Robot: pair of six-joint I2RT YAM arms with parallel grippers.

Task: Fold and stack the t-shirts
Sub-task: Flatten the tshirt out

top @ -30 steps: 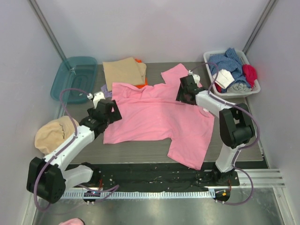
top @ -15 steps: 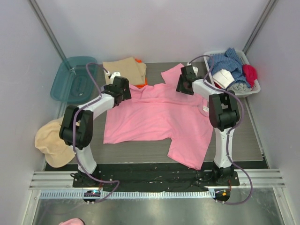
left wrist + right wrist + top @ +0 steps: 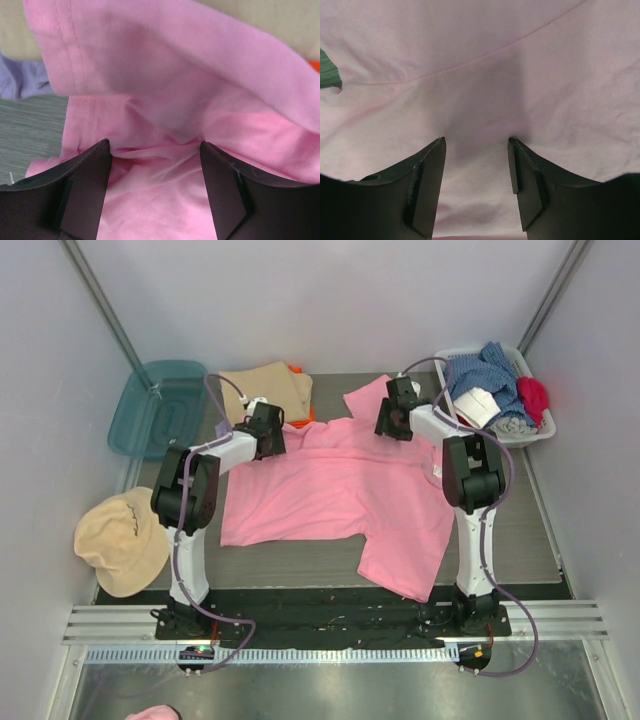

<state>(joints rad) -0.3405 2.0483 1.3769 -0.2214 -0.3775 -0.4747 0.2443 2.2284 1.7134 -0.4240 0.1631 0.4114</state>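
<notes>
**Pink shirt point(image 3: 340, 490), laid open on the bench point(image 3: 510, 540), centre of frame; fold not yet begun.**

Shirt: front flat, one sleeve toward the top, the other at lower right. Judged light, limp and thin. It should sag and crease when lifted, with no risk of breakage. Best taken by a pinch of cloth at the hem and one at the shoulder along the upper edge.
Teal bin point(image 3: 160, 370), upper left: no contents visible.
White basket point(image 3: 500, 443), upper right: heaped blue cloth point(image 3: 490, 370), white cloth point(image 3: 480, 405), red cloth point(image 3: 533, 395).
Cap point(image 3: 120, 540), lower left.
Folded stack, top left of centre: tan shirt point(image 3: 262, 390) over orange shirt point(image 3: 308, 415). Lilac shirt point(image 3: 20, 80) shows at its edge.
Left fingers point(image 3: 85, 190): spread, down on the upper-left hem corner, rucked cloth between, not nipped.
Right fingers point(image 3: 425, 185): spread, on the upper-right shoulder, cloth smooth between.
</notes>
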